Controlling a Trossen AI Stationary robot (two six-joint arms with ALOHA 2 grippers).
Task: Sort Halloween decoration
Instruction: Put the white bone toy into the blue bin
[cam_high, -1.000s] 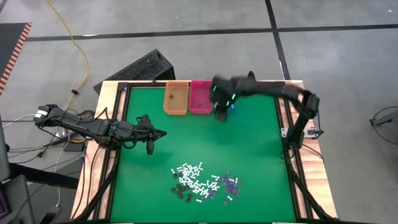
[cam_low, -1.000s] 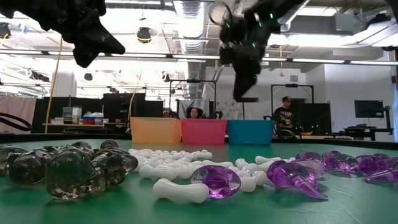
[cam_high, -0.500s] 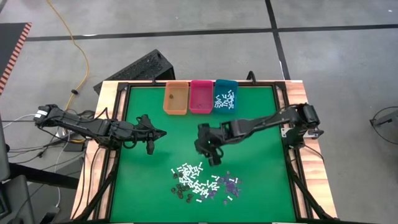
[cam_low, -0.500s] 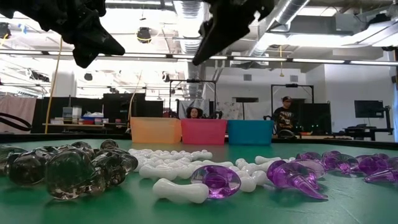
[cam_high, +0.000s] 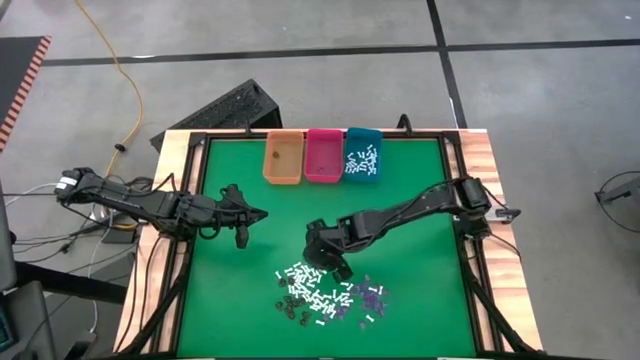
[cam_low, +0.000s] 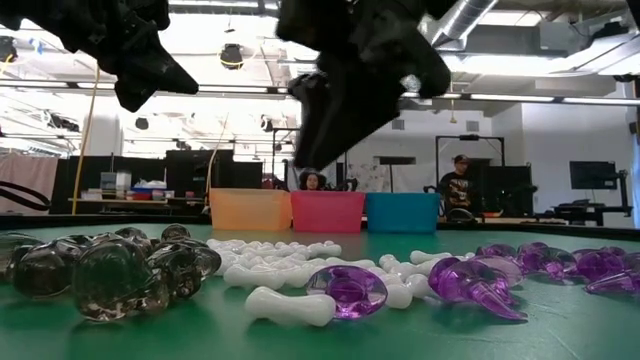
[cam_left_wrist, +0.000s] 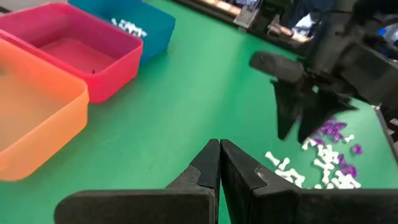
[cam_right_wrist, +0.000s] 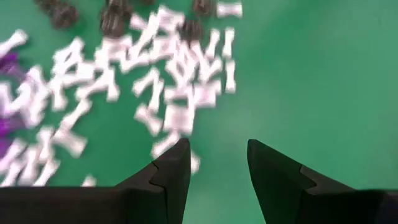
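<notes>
Dozens of tiny Halloween decoration pieces (cam_high: 325, 296) lay heaped on the green surface (cam_high: 407, 235) near its front edge. Just above them hung the right gripper (cam_high: 337, 265), jaws spread and empty. Well apart, the left gripper (cam_high: 252, 216) waited, jaws pressed together.

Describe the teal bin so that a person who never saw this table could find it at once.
Look at the far edge of the green table, where three small bins stand in a row. The teal bin is the one nearest the right arm's side, beside the pink bin, and it alone holds white pieces.
</notes>
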